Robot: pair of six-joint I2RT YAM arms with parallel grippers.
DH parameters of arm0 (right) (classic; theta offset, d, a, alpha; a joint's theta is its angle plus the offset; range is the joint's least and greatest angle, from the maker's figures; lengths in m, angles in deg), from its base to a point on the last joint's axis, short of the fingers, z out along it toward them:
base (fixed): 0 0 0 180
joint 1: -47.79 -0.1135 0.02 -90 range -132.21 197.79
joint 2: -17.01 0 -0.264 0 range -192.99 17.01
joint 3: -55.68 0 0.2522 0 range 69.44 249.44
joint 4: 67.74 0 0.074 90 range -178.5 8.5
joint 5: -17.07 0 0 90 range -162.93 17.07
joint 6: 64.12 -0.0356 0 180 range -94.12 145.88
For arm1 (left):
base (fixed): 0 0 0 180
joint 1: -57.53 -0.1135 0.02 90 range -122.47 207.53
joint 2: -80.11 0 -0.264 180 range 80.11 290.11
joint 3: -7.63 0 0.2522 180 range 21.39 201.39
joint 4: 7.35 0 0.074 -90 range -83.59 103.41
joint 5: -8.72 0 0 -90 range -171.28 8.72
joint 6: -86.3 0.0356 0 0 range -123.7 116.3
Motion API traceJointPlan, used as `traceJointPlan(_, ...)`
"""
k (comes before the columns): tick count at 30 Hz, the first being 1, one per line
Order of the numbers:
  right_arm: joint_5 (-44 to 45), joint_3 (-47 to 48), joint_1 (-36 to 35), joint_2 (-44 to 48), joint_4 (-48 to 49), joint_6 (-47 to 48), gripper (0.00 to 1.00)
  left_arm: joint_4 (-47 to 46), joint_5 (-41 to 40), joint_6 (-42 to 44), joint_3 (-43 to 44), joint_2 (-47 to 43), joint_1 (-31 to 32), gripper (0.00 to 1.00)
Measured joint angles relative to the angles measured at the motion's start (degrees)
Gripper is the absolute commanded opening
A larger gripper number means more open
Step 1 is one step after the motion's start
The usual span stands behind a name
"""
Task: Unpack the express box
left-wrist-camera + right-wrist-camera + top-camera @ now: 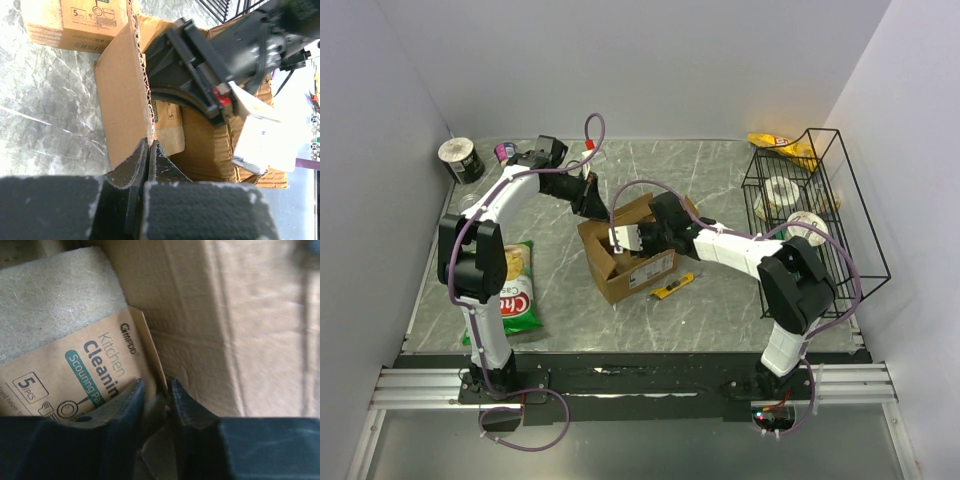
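Nearest to us, in the right wrist view, is the right gripper (157,387), deep inside the express box (620,275). Its jaws stand a little apart with the corner of the scouring pad pack (75,365) between them, and we judge that they do not pinch it yet. At the far-left side of the box the left gripper (148,150) is clenched on a flap (122,95), which holds the box open and steady. The box itself stands between the two grippers, with a yellow knife (673,288) just beside its near-right side. For this step we would push the right fingers further over the pack before closing, because a corner of thin card can bend or slip out. Then we would lift straight up, close to the inner wall of the box, while the left grip stops the box from rising with the pack.
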Motion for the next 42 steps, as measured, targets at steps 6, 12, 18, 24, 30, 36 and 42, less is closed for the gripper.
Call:
traceJointPlan(6, -3.26, 0.00, 0.63, -0.59, -1.16, 2.05, 0.08, 0.68, 0.42, 0.39, 0.00, 0.02, 0.02, 0.01)
traceJointPlan(12, -3.26, -3.89, 0.92, 1.22, 3.08, 2.84, 0.00, 0.79, 0.44, 0.37, 0.00, 0.11, 0.13, 0.01)
traceJointPlan(18, -1.09, -6.12, 0.92, 1.97, 8.28, 0.48, 0.00, 0.28, 0.66, 0.35, 0.00, 0.13, 0.35, 0.01)
traceJointPlan(24, -3.23, -6.12, 1.36, 3.58, 8.68, -3.34, 0.00, 0.22, 0.61, 0.09, 0.00, 0.13, 0.35, 0.01)
traceJointPlan(30, -6.47, -5.38, 2.25, 13.27, 4.46, -9.18, 0.00, -0.85, 1.92, -2.25, 0.00, 0.13, 0.28, 0.01)
traceJointPlan(36, -7.67, -2.54, 2.21, 18.93, 3.21, -14.53, 0.00, -1.31, 1.55, -3.26, 0.00, 0.24, 0.39, 0.01)
traceJointPlan(42, -3.78, 6.78, 2.34, 19.69, 5.95, -24.37, 0.00, -0.87, 0.07, -3.06, -0.48, 0.66, 0.24, 0.01)
